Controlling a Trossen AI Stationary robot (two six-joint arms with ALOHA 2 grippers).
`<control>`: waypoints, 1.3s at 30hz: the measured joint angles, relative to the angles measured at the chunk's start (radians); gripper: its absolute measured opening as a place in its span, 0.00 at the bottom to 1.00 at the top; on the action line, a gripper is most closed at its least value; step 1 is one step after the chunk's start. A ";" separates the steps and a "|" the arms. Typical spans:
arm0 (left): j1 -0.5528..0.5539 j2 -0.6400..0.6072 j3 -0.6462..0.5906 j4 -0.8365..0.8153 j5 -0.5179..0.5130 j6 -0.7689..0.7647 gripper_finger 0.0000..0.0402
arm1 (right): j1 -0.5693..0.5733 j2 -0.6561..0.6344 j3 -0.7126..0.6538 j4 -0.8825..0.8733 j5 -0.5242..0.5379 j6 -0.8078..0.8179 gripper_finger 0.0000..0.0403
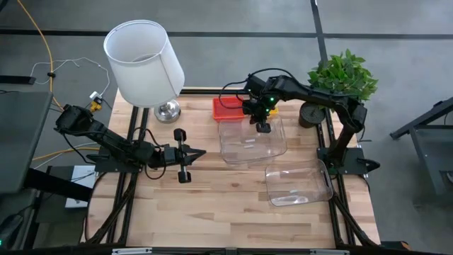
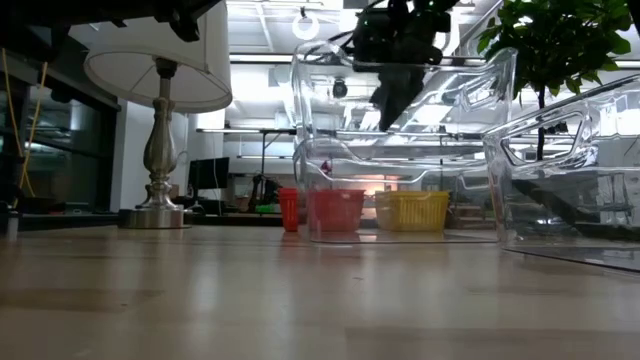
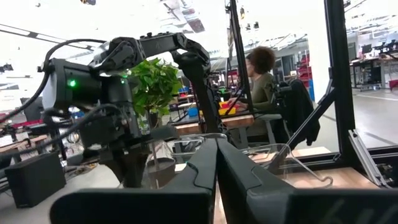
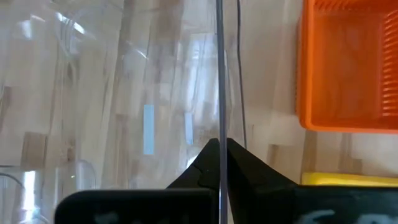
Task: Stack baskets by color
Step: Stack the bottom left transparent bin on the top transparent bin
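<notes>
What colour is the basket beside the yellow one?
Red-orange: the basket shows best in the right wrist view.

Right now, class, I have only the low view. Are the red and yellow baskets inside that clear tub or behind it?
Observer: Behind it. The high view shows the red basket and the yellow basket on the table beyond the clear tub, not inside it.
Operator: What is the right arm doing?
Observer: The right end effector is shut on that tub's wall, which runs between its fingers in the right wrist view.
Operator: And the left?
Observer: The left end effector is shut and empty, over the table to the left of the tub.
</notes>
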 joint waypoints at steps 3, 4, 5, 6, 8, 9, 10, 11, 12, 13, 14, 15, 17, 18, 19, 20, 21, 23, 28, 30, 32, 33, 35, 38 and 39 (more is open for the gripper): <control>0.000 0.000 0.000 -0.002 0.000 -0.009 0.00 | 0.000 0.022 0.000 -0.004 0.000 -0.001 0.00; 0.000 0.000 0.000 -0.002 0.000 -0.012 0.00 | 0.000 0.028 0.000 -0.003 -0.001 -0.003 0.00; 0.000 0.000 0.000 -0.002 0.000 -0.012 0.00 | 0.000 0.031 0.000 -0.005 -0.002 -0.005 0.00; 0.000 0.000 0.000 -0.002 0.000 -0.012 0.00 | 0.000 0.035 0.000 -0.005 -0.003 -0.007 0.00; 0.000 0.000 0.000 -0.002 0.000 -0.007 0.00 | 0.000 0.036 0.000 -0.004 -0.003 -0.008 0.00; 0.000 0.000 0.000 -0.002 0.000 -0.007 0.00 | 0.000 0.036 0.000 -0.002 0.000 -0.006 0.00; 0.000 0.000 0.000 -0.002 0.000 -0.007 0.00 | 0.000 0.036 0.000 0.003 0.010 0.002 0.00; 0.000 0.000 0.000 -0.002 0.000 -0.007 0.00 | 0.000 0.036 0.000 0.012 0.025 0.010 0.00; 0.000 0.000 0.000 -0.002 0.000 -0.007 0.00 | 0.000 0.036 0.000 0.023 0.036 0.030 0.00; 0.000 0.000 0.000 -0.002 0.000 -0.007 0.00 | 0.000 0.036 0.000 0.033 0.048 0.050 0.00; 0.000 0.000 0.000 -0.002 0.000 -0.007 0.00 | 0.000 0.036 0.000 0.039 0.057 0.061 0.00; 0.000 0.000 0.000 -0.002 0.000 -0.007 0.00 | 0.000 0.036 0.000 0.043 0.056 0.070 0.00; 0.000 0.000 0.000 -0.002 0.000 -0.007 0.00 | 0.001 0.036 0.000 0.049 0.045 0.074 0.00; 0.000 0.000 0.000 -0.002 0.000 -0.007 0.00 | 0.001 0.036 0.000 0.050 0.042 0.078 0.00; 0.000 0.000 0.000 -0.002 0.000 -0.007 0.00 | 0.001 0.036 0.000 0.051 0.038 0.080 0.00; 0.000 0.000 0.000 -0.002 0.000 -0.007 0.00 | 0.002 0.036 0.000 0.053 0.032 0.083 0.00; 0.000 0.000 0.000 -0.002 0.000 -0.007 0.00 | 0.002 0.036 0.000 0.056 0.022 0.092 0.00; 0.000 0.000 0.000 -0.002 0.000 -0.007 0.00 | 0.002 0.036 0.000 0.065 0.010 0.111 0.00; 0.000 0.000 0.000 -0.017 0.000 -0.007 0.00 | 0.002 0.036 0.000 0.071 -0.002 0.161 0.00; 0.000 0.000 0.000 -0.017 0.000 -0.007 0.00 | 0.002 0.036 0.000 0.077 -0.022 0.182 0.01; 0.000 0.000 0.000 -0.017 0.000 -0.007 0.00 | 0.002 0.036 0.000 0.079 -0.042 0.203 0.03; 0.000 0.000 0.000 -0.017 0.000 -0.007 0.00 | 0.002 0.036 0.000 0.079 -0.042 0.211 0.04; 0.000 0.000 0.000 -0.017 0.000 -0.007 0.00 | 0.003 0.036 0.000 0.079 -0.043 0.225 0.09; 0.000 0.000 0.000 -0.017 0.000 -0.007 0.00 | 0.003 0.039 0.000 0.083 -0.043 0.231 0.15; 0.000 0.000 0.000 -0.017 0.000 -0.007 0.00 | 0.002 0.042 0.000 0.089 -0.047 0.235 0.17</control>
